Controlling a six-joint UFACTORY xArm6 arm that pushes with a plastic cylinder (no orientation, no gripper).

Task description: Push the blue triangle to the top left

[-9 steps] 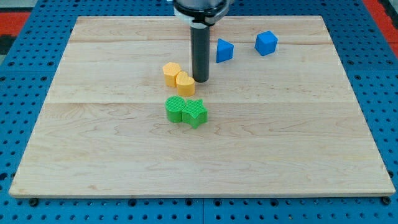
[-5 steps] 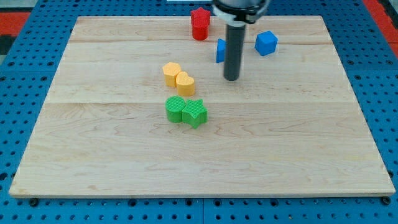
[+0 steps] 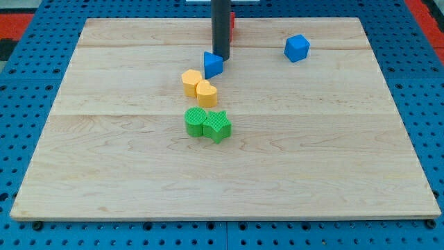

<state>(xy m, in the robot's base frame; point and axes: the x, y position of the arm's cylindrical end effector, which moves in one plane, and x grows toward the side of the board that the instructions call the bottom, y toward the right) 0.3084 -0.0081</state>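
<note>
Your rod has no claw to open or close; my tip [image 3: 220, 58] touches the blue triangle [image 3: 212, 64], just lower-left. Light, rigid, likely slides easily; push its right face.

blue cube [image 3: 297, 48], yellow blocks [image 3: 198, 87], green blocks [image 3: 207, 124], red block [image 3: 232, 20]

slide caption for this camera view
My tip touches the blue triangle from its upper right, just above the yellow blocks.
</note>
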